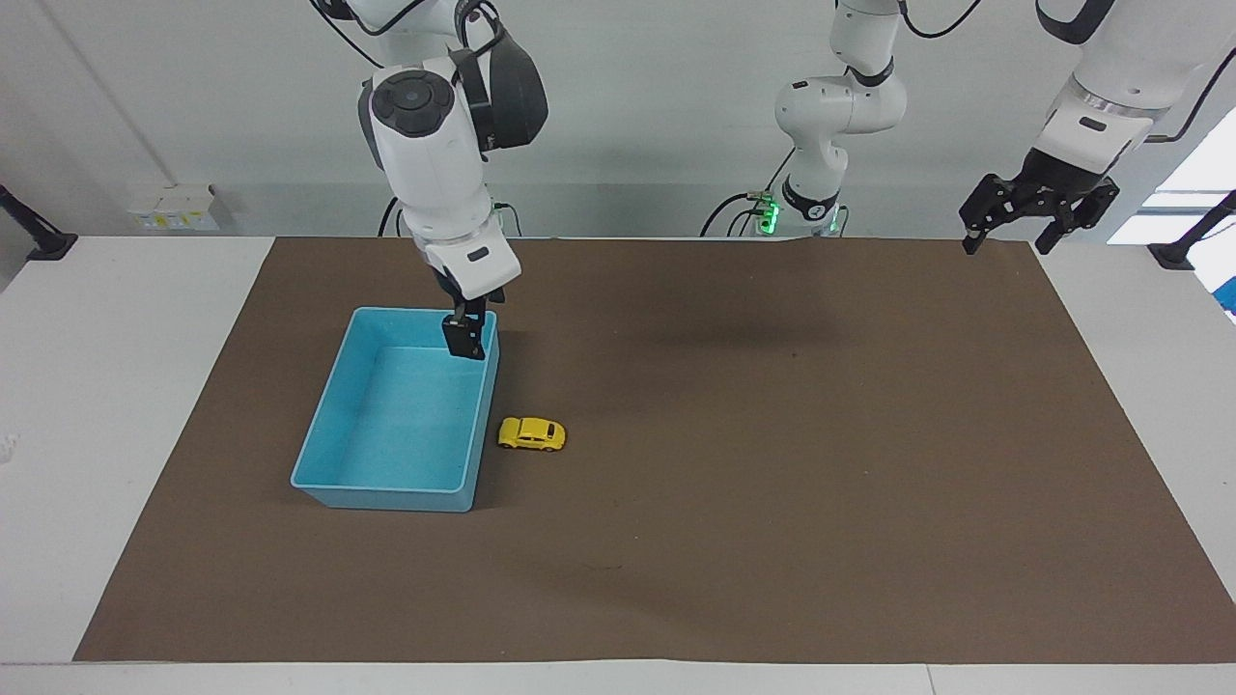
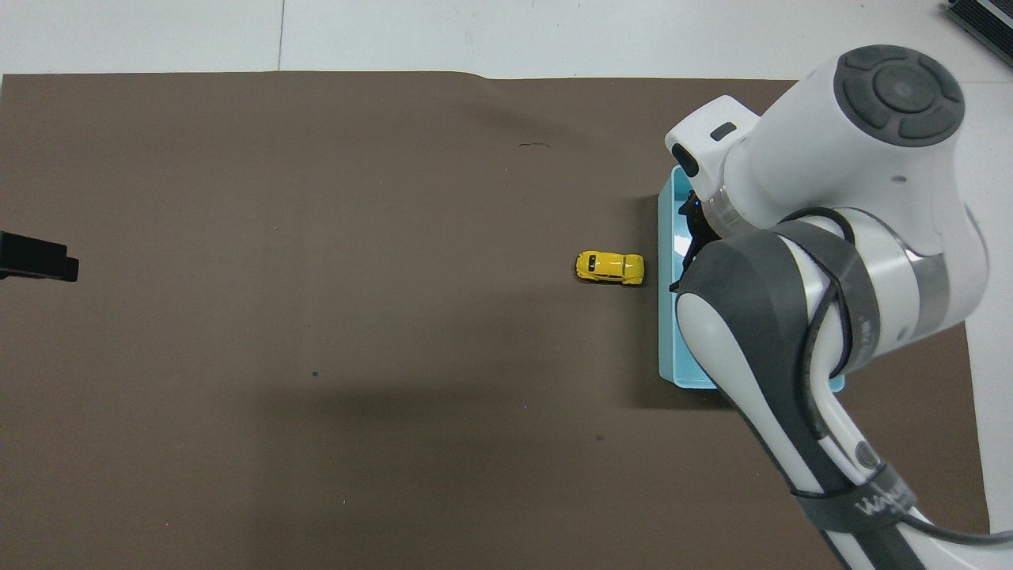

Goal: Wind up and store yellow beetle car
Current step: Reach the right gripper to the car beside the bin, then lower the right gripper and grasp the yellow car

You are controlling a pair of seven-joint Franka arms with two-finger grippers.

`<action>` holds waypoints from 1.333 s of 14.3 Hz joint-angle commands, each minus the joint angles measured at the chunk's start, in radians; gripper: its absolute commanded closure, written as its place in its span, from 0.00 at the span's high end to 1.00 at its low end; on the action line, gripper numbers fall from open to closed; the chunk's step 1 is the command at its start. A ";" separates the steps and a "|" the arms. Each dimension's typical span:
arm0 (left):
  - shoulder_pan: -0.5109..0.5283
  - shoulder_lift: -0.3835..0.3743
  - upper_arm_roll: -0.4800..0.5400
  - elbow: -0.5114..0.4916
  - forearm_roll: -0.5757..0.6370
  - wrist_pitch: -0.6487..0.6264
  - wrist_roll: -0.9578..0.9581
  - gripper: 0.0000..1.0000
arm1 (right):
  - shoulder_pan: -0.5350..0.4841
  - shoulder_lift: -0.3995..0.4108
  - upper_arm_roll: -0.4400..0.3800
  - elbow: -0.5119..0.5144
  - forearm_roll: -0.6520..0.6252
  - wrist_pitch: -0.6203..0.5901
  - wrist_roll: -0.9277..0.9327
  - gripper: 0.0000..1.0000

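The yellow beetle car (image 1: 532,434) (image 2: 609,267) stands on its wheels on the brown mat, close beside the blue tray (image 1: 386,499) (image 2: 667,348) on the side toward the left arm's end. My right gripper (image 1: 465,340) (image 2: 685,247) hangs open and empty over the tray's corner nearest the robots, on the car's side. In the overhead view the right arm hides most of the tray. My left gripper (image 1: 1007,243) (image 2: 47,265) is raised at the left arm's end of the table, open and empty, well away from the car.
The brown mat (image 1: 772,502) covers most of the white table (image 1: 116,386). The tray has nothing in it where its floor shows. A power strip (image 1: 174,208) sits by the wall at the right arm's end.
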 commanded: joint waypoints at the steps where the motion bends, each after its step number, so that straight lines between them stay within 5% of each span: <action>1: 0.035 -0.006 -0.003 0.014 -0.042 -0.018 0.007 1.00 | 0.005 0.039 0.002 0.009 -0.007 0.029 -0.032 1.00; 19: 0.035 -0.012 -0.011 0.014 -0.033 -0.011 0.007 1.00 | 0.012 0.185 0.002 -0.190 -0.002 0.439 -0.132 1.00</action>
